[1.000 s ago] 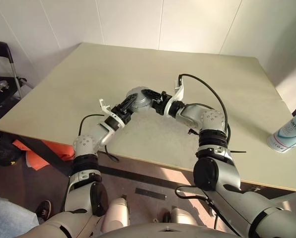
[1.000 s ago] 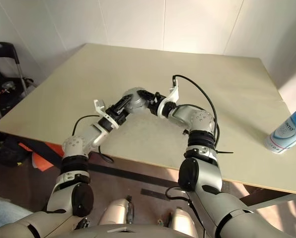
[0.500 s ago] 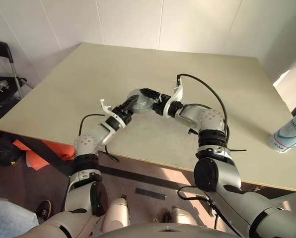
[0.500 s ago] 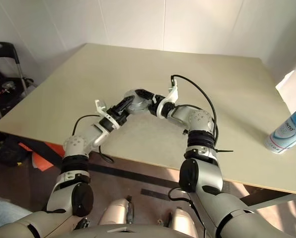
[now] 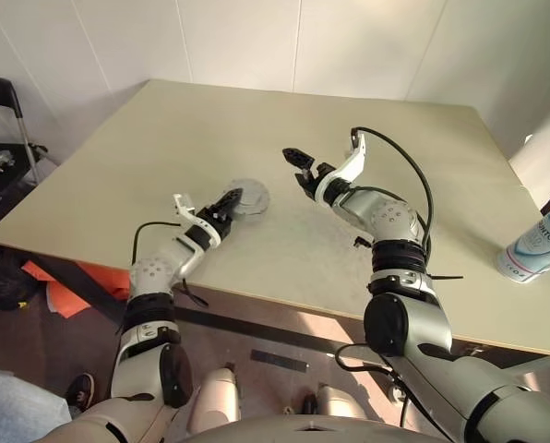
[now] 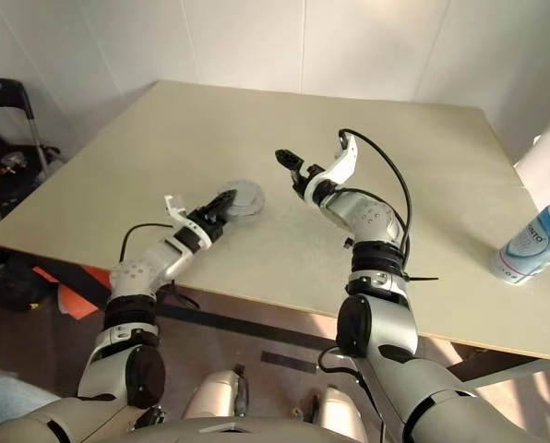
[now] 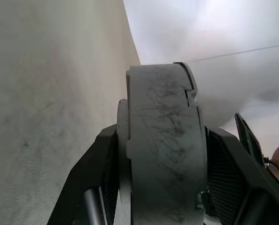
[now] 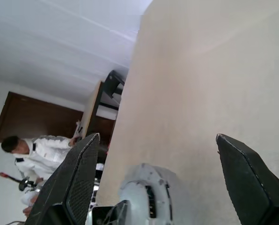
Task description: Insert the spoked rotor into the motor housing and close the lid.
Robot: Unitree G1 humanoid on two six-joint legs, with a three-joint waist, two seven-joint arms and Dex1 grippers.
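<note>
Broadly, a pale table (image 5: pixel 367 240) is filling the scene, with a white bottle (image 5: pixel 536 244) standing near its right edge, well apart from the work. Both arms are reaching over the table's middle.

Nearer the left side, the motor housing (image 5: pixel 247 197) is being clamped by the left gripper (image 5: pixel 227 205), whose two black fingers (image 7: pixel 226 164) are pressing on its flat top and bottom faces. In the head views its flat silver top is facing up, so the lid is probably seated already, though I cannot tell for sure; the spoked rotor would then be inside.

Over to the right, the right gripper (image 5: pixel 299 168) is hanging above the table, jaws spread wide and carrying nothing, well apart from the housing.

As a judgement, the housing is looking like a stiff, fairly heavy metal puck with a smooth, scuffed wall, so it could be slipping under a light pinch. Squeezing across the full width of the wall, low and centred, is looking safest, keeping off the thin notched lid edge.

A person in white (image 8: pixel 39 157) is sitting in the background.
</note>
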